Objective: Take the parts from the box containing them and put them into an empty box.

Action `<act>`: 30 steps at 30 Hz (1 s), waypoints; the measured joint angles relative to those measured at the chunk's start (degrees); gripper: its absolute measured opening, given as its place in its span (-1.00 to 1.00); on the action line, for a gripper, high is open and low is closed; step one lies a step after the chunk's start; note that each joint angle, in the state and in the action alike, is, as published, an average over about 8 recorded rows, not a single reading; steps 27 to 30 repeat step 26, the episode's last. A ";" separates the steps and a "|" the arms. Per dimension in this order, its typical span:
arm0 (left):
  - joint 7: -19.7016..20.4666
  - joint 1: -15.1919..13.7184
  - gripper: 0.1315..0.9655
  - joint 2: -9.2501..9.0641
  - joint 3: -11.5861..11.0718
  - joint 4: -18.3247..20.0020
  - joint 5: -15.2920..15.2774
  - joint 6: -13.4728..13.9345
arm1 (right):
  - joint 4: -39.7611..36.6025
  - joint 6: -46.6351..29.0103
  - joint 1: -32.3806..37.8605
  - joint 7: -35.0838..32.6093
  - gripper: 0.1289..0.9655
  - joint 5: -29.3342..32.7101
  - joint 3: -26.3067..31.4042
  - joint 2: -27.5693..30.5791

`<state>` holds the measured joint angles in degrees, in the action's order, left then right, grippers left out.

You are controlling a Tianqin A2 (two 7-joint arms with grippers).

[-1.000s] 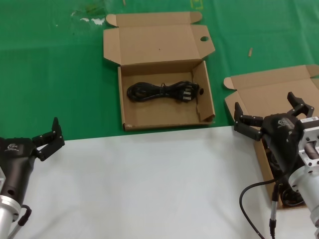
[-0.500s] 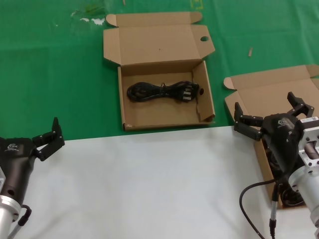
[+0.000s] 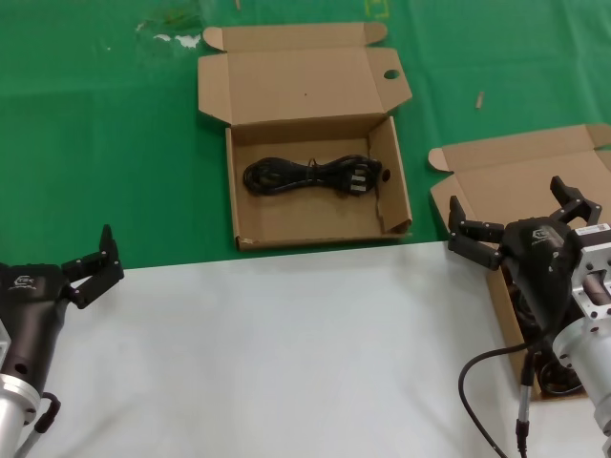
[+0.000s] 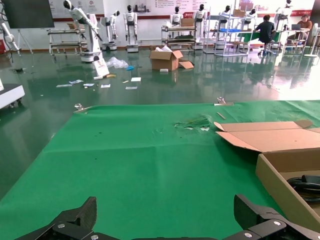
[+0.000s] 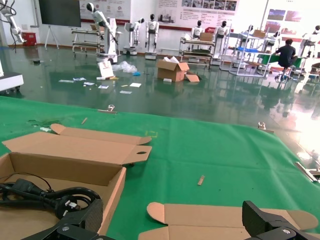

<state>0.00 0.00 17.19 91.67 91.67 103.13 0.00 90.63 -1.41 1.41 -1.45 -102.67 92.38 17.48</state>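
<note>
Cardboard box with holed lid (image 3: 310, 157): lying open at the counter's far middle, on the green mat (image 3: 95, 143).
Power cord (image 3: 307, 176): resting coiled inside it, touching nothing else.
Plain-lidded box (image 3: 520, 191): sitting open at the right edge; its contents are showing only as dark shapes behind the arm.
Right gripper (image 3: 523, 218): hovering over that box, fingers spread wide, holding nothing.
Left gripper (image 3: 93, 262): waiting near the left edge, fingers parted, gripping nothing.
</note>
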 joint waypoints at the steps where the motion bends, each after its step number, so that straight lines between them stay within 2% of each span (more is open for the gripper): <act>1: 0.00 0.00 1.00 0.00 0.00 0.00 0.00 0.00 | 0.00 0.00 0.00 0.00 1.00 0.00 0.00 0.00; 30: 0.00 0.00 1.00 0.00 0.00 0.00 0.00 0.00 | 0.00 0.00 0.00 0.00 1.00 0.00 0.00 0.00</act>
